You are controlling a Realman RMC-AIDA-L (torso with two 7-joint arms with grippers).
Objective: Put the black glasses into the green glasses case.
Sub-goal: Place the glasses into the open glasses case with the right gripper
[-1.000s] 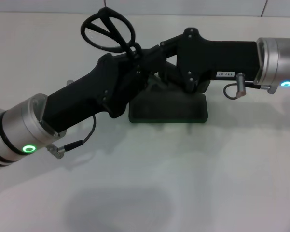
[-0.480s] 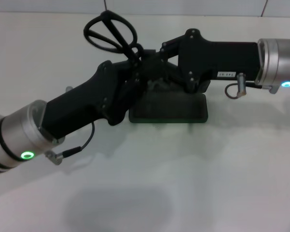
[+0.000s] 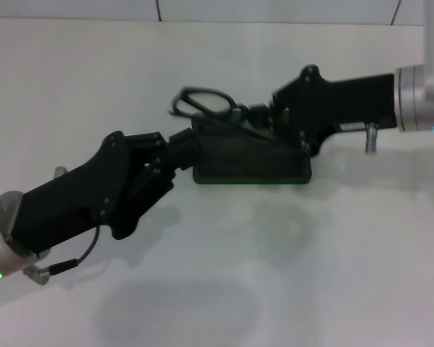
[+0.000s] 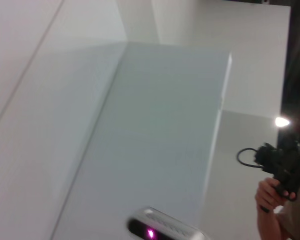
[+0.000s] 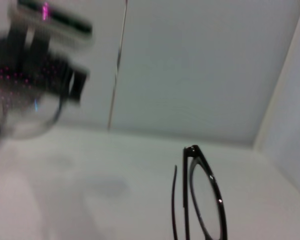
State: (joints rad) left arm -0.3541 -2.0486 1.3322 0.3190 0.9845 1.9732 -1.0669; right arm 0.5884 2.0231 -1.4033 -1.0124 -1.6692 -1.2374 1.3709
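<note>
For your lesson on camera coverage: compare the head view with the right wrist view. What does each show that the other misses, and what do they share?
Only the head view shows the green glasses case on the white table, with the left gripper at its left end and the right gripper at its back edge. Only the right wrist view shows much of the wall behind and the frame close up. Both show the black glasses.

Three views, one table
Head looks down on table (image 3: pixel 289 275); right wrist close, sharing black glasses (image 5: pixel 202 200) (image 3: pixel 206 103); left wrist faces wall (image 4: pixel 154 125).
</note>
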